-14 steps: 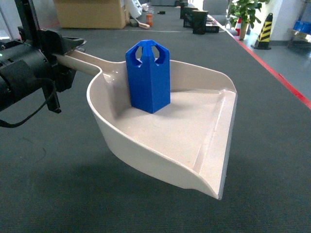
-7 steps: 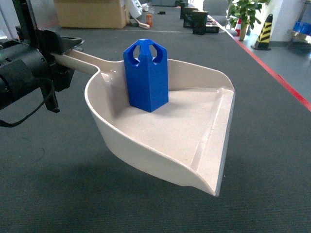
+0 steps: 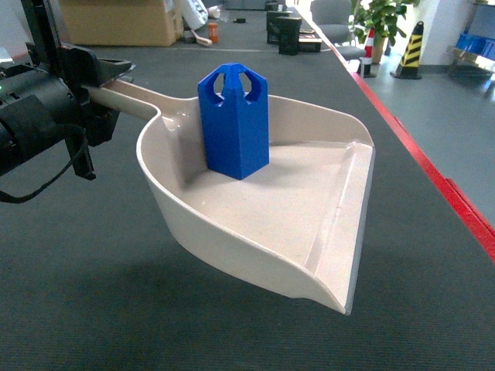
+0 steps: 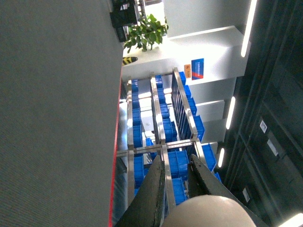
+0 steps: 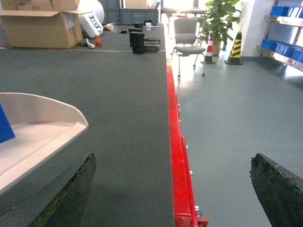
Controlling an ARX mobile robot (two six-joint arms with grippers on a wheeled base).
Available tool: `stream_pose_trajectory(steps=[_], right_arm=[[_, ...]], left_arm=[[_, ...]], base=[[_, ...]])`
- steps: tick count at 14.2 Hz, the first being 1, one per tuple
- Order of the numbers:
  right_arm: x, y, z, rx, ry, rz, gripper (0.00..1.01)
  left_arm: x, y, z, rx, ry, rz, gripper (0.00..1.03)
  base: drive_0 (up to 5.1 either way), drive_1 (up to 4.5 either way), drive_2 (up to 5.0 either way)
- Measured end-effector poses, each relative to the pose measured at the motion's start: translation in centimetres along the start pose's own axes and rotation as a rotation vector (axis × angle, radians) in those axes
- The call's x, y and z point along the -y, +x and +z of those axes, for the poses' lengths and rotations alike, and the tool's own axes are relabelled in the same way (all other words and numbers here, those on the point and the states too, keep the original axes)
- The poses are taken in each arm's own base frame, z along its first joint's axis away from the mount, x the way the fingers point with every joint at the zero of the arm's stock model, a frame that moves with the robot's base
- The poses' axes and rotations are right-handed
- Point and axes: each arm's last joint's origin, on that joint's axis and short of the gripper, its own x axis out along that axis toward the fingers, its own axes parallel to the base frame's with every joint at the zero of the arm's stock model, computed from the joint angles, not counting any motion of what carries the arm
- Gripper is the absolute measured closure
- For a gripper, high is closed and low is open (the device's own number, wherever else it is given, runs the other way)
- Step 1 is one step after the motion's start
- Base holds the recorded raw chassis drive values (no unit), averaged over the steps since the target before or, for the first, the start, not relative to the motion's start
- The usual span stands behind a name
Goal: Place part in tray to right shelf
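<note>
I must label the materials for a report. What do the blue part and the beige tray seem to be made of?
The part looks like matte, uniformly blue plastic, perhaps printed or molded. The tray looks like smooth, slightly glossy beige plastic; its rim catches soft reflections and its floor shows faint speckling.

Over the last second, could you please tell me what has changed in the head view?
The background slid: the box, plant and red table edge shifted left, so the view is turning right. The tray, held by its handle in the left pincer, drifted barely left. The part stayed upright in it.
</note>
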Motion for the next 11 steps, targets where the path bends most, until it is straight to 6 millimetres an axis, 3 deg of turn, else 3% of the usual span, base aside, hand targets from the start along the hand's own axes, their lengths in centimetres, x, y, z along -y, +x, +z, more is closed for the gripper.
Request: stream_pose_trajectory(steps=[11], right_arm=[[0.00, 0.00, -0.02, -0.001, 0.000, 0.000, 0.03]], left_arm=[[-0.09, -0.03, -0.09, -0.003, 0.009, 0.003, 0.91]], base=[[5.0, -2.48, -2.5]])
